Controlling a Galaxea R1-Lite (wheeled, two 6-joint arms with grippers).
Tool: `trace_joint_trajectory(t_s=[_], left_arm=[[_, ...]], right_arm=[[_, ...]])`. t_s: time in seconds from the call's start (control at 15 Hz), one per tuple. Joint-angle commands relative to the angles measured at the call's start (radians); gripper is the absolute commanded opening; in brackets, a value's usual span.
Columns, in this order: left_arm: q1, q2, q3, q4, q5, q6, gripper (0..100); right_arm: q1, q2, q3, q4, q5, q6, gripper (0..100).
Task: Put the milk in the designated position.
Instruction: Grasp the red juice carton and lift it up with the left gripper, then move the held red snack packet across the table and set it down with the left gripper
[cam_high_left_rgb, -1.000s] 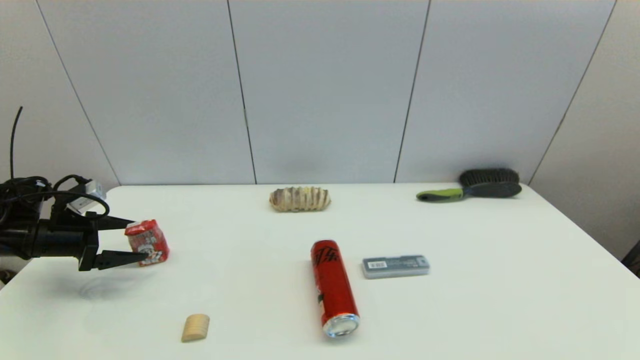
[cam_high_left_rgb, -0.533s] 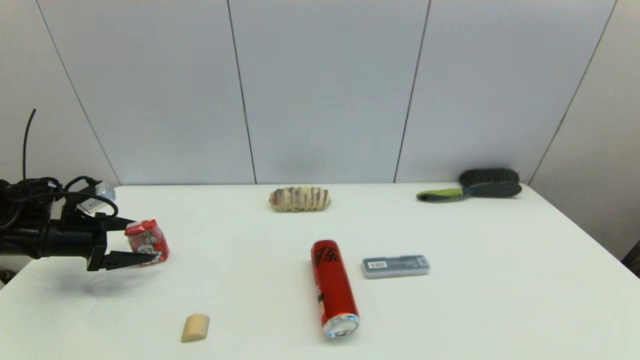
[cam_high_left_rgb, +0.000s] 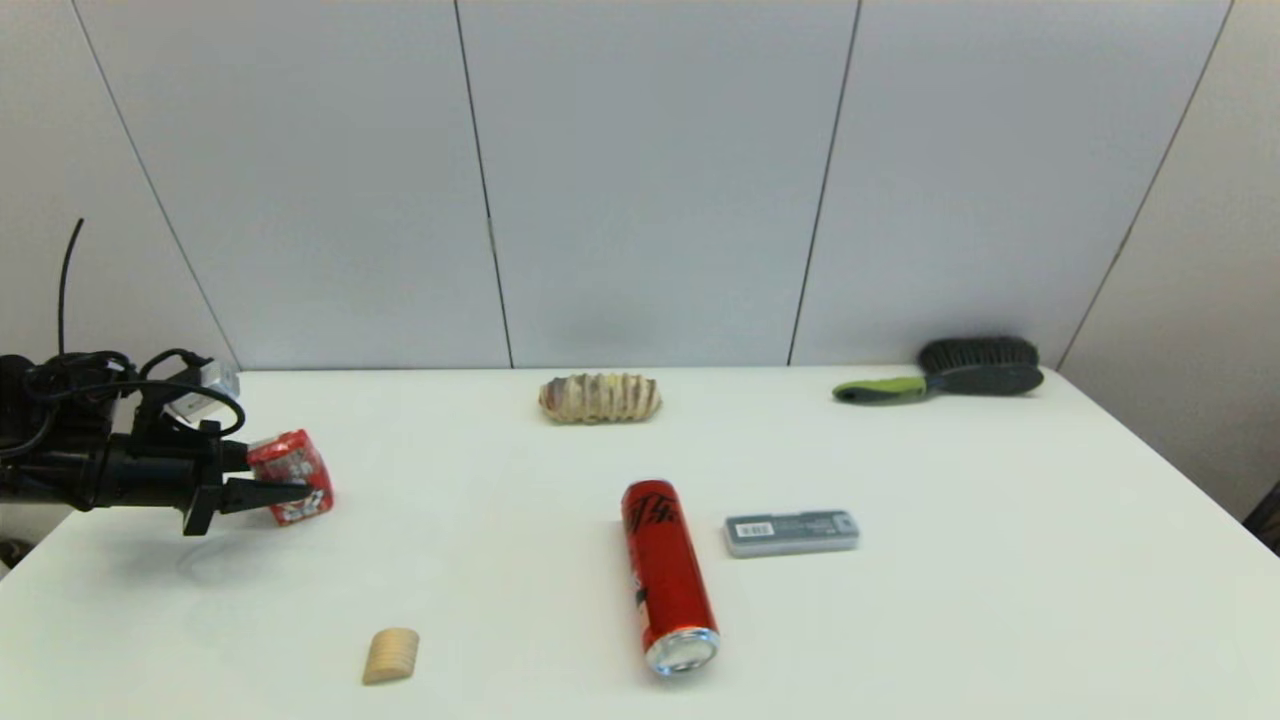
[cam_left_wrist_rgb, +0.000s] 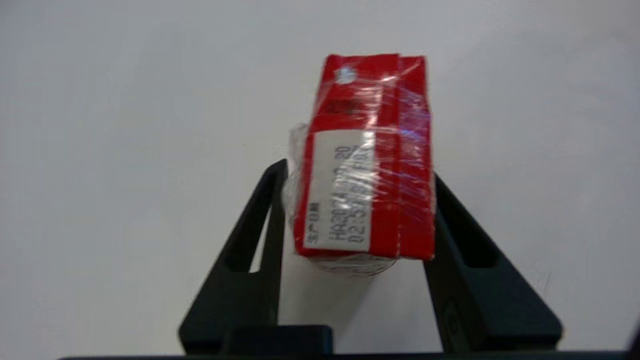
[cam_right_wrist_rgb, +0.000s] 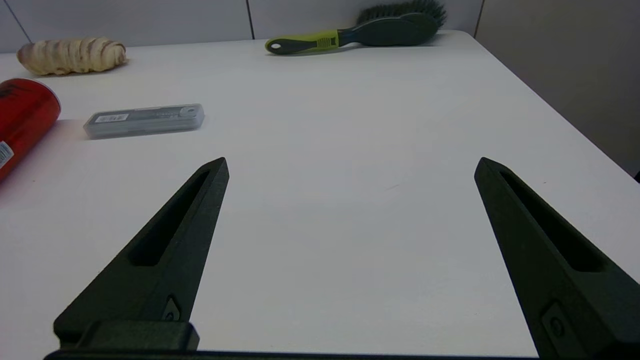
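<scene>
The milk (cam_high_left_rgb: 300, 462), a small red carton wrapped in clear film, is at the table's left side. My left gripper (cam_high_left_rgb: 285, 477) reaches in from the left and is shut on it. In the left wrist view both black fingers press the two sides of the milk (cam_left_wrist_rgb: 367, 165), whose date-stamped top faces the camera, with the left gripper (cam_left_wrist_rgb: 359, 172) around it. Whether the carton touches the table I cannot tell. No mark for a designated position shows on the white tabletop. My right gripper (cam_right_wrist_rgb: 351, 162) is open over bare table at the right, out of the head view.
A long red can (cam_high_left_rgb: 667, 575) lies at centre front with a grey case (cam_high_left_rgb: 791, 532) beside it. A ridged bread roll (cam_high_left_rgb: 599, 397) sits at the back middle, a green-handled brush (cam_high_left_rgb: 950, 375) at the back right, and a small wooden block (cam_high_left_rgb: 391, 655) at front left.
The left gripper's fingers have closed from a wide gap onto the milk. The carton has shifted slightly back and toward the arm.
</scene>
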Motion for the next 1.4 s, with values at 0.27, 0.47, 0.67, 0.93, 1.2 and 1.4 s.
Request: trace_joint_trajectory(t_s=[0.27, 0.47, 0.67, 0.93, 1.2, 1.4], left_arm=[[-0.001, -0.029, 0.006, 0.007, -0.007, -0.006, 0], [-0.016, -0.091, 0.012, 0.010, -0.008, -0.039, 0], [-0.127, -0.203, -0.008, 0.008, -0.010, -0.217, 0], [-0.366, -0.295, -0.065, 0.005, -0.005, -0.411, 0], [-0.584, -0.286, -0.188, 0.004, 0.104, -0.492, 0], [-0.730, -0.213, -0.318, -0.016, 0.159, -0.536, 0]], right_arm=[[0.000, 0.001, 0.000, 0.000, 0.000, 0.000, 100], [0.000, 0.000, 0.000, 0.000, 0.000, 0.000, 100], [0.000, 0.000, 0.000, 0.000, 0.000, 0.000, 100], [0.000, 0.001, 0.000, 0.000, 0.000, 0.000, 100], [-0.001, 0.001, 0.000, 0.000, 0.000, 0.000, 100], [0.000, 0.001, 0.000, 0.000, 0.000, 0.000, 100]])
